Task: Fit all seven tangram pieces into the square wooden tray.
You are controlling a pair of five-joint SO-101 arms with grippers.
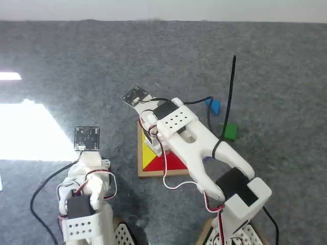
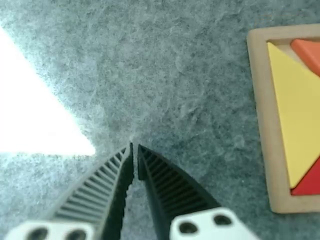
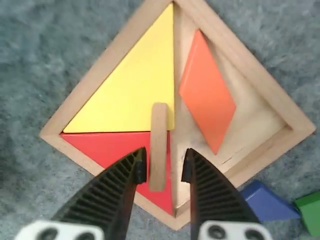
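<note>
Wooden piece (image 3: 159,130): on edge inside the tray (image 3: 260,85), over the seam between the yellow triangle (image 3: 125,90) and the red triangle (image 3: 115,147); whether it touches them I cannot tell.
Orange parallelogram (image 3: 206,95): flat, just beside, bare tray bottom around it.
Right gripper (image 3: 165,155): fingers spread, straddling the wooden piece, a gap showing on one side.
Tipping risk: upright and loosely flanked, it could fall flat on the laid triangles, not onto bare floor.
Shove risk: an off-centre squeeze may twist it against the parallelogram.
Blue piece (image 3: 262,200), green piece (image 3: 307,210): outside, near a tray corner.
Left gripper (image 2: 134,150): pressed together, empty, beside the tray.
</note>
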